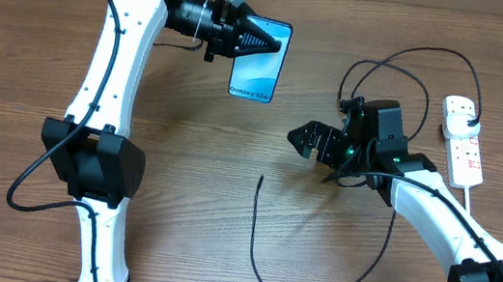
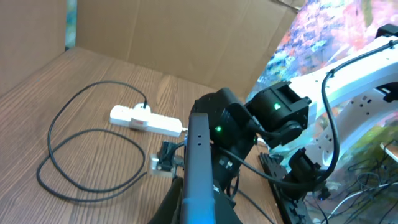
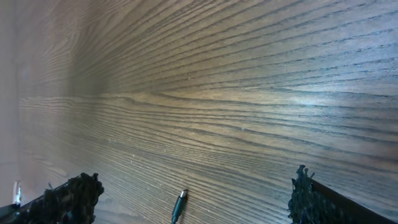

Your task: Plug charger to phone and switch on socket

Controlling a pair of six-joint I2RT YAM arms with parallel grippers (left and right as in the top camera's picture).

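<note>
Cyan phone [image 1: 259, 72] clamped in left pincer [image 1: 272, 42], lettering end toward robot, right pincer [image 1: 302, 140] apart.

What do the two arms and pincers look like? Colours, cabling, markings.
Both have white tubular links with blocky black joint housings; black cables run loose alongside. The left pincer and right pincer are all black; the right one's fingertips look rough-textured. Small green status lights glow on the right wrist. No lettering visible.
</note>
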